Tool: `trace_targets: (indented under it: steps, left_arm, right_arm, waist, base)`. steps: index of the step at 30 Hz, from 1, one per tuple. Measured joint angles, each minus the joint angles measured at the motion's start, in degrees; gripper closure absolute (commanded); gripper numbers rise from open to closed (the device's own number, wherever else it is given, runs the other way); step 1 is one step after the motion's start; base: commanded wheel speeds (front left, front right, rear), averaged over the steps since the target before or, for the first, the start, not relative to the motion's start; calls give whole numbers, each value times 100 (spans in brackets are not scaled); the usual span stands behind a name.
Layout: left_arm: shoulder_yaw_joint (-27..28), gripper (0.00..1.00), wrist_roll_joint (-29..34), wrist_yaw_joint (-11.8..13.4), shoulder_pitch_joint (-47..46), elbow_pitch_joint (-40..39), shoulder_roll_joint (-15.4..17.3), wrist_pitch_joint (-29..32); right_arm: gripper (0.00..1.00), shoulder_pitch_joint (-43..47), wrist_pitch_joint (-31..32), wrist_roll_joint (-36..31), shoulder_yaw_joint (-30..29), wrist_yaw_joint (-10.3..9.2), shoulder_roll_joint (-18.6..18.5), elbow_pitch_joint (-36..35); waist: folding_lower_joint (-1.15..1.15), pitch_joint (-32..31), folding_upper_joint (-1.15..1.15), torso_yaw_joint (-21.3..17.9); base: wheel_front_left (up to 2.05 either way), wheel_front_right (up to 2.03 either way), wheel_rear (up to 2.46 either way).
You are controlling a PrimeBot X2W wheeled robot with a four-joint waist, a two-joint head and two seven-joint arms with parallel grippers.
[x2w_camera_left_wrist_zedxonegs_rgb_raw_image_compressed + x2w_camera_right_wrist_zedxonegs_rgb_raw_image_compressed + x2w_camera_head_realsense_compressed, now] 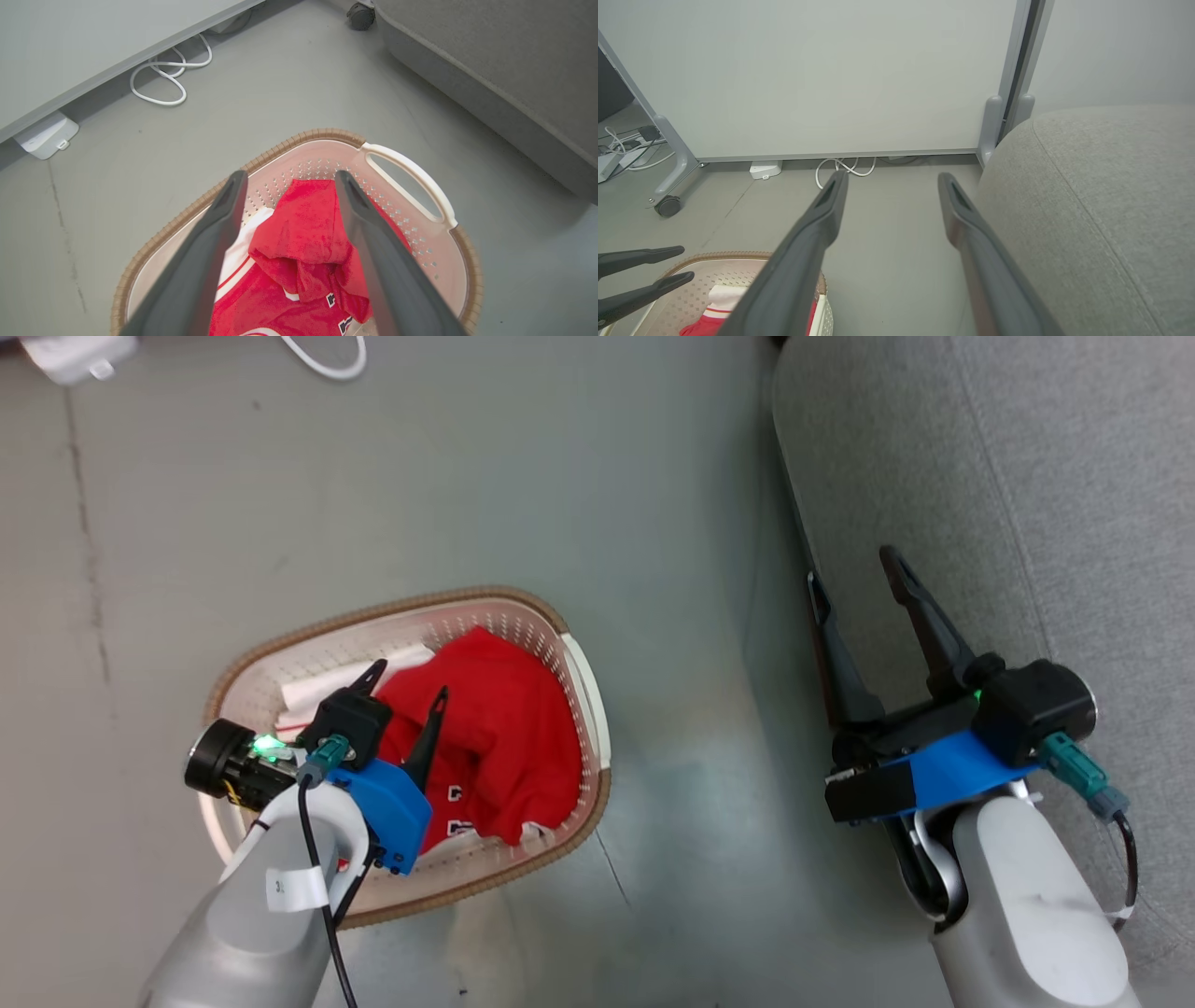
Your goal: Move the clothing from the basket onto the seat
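The cream perforated basket (579, 681) with a brown braided rim sits on the floor at lower left; its rim (308, 136) shows again in the left wrist view. Inside lies a plain red garment (504, 728) over a red jersey (467, 821) with white trim and block letters; both garments (303, 233) and jersey (261, 308) lie below the left fingers. My left gripper (409, 679) hangs open above the clothing, holding nothing. My right gripper (851, 567) is open and empty over the edge of the grey woven seat (1027, 476), seen again as the seat (1101, 210).
A white cable (163, 79) and a white power box (46, 135) lie by a wall panel beyond the basket. A castor (668, 205) of a grey frame stands on the floor. Grey floor (691, 728) separates basket and seat.
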Motion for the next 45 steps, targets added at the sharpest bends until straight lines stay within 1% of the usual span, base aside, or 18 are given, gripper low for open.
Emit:
trace_targets:
  steps: [10, 21, 31, 41, 42, 43, 44, 45]
  left_arm:
    - [-661, 0, -357, -1, -611, 822, 136, -1]
    - [-1261, 0, -677, -1, -1168, 1619, 146, -1]
    - [-1586, 0, -848, -1, -1657, 1860, 248, -1]
    - [-1746, 0, -923, -1, -2115, 2018, 315, -1]
    - [-1767, 51, -916, -1, -2133, 2037, 326, -1]
    - [-1795, 90, -898, -1, -2144, 2052, 339, -1]
    - [-1817, 100, -893, -1, -2156, 2069, 342, -1]
    - [-1831, 100, -894, -1, -2169, 2080, 342, -1]
  right_arm:
    - [0, -442, 0, -88, 70, 0, 1, -209]
    - [0, -751, 0, -167, 130, 0, 0, -455]
    - [0, -823, 0, -209, 137, 0, 0, -673]
    - [0, -821, -1, -226, 122, 0, 0, -781]
    - [0, -821, 0, -226, 120, 0, 0, -782]
    - [0, -821, -1, -225, 123, 0, 0, -782]
    - [0, -821, -1, -225, 125, 1, 0, -782]
    - [0, -821, 0, -225, 124, 0, 0, -782]
  waist:
    - [0, 993, 0, -178]
    - [0, 1876, 0, -256]
    - [0, 2447, 0, -365]
    - [-1, 2748, 0, -468]
    - [0, 2763, 0, -471]
    - [0, 2776, 0, -475]
    - [0, 2786, 0, -479]
    - [-1, 2793, 0, -479]
  base:
    - [0, 0, 0]
    - [0, 0, 0]
    - [0, 0, 0]
    - [0, 0, 0]
    - [0, 0, 0]
    - [0, 0, 0]
    - [0, 0, 0]
    - [0, 0, 0]
